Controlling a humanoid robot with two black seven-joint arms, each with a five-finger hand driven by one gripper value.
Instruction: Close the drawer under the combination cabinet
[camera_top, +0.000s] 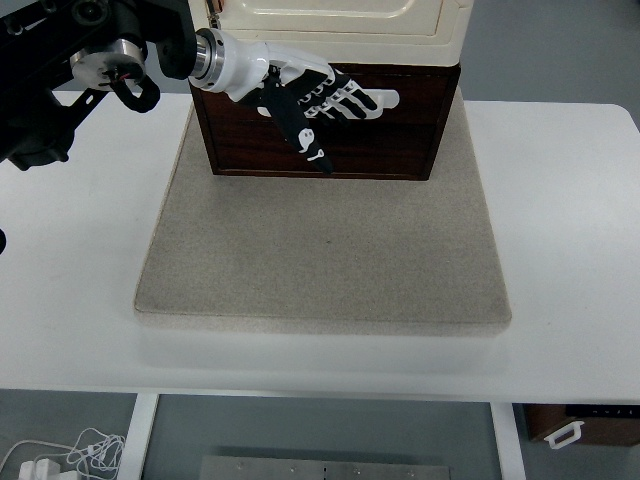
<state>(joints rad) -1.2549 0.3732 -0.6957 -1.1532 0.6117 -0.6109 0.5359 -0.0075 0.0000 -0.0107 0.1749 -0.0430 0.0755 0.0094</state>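
Observation:
A cream cabinet (340, 25) stands at the back of the table with a dark wooden drawer (390, 140) under it. The drawer front lies nearly flush beneath the cabinet and carries a white handle (385, 100). My left hand (315, 105), white and black, lies flat against the drawer front over the handle's left part, fingers spread and holding nothing. The thumb points down and right across the wood. The left arm comes in from the upper left. My right arm does not show.
The cabinet rests on a beige stone-like mat (320, 250) on the white table (570, 230). A dark box with a white handle (565, 432) and white cables (60, 455) lie on the floor below the table's near edge.

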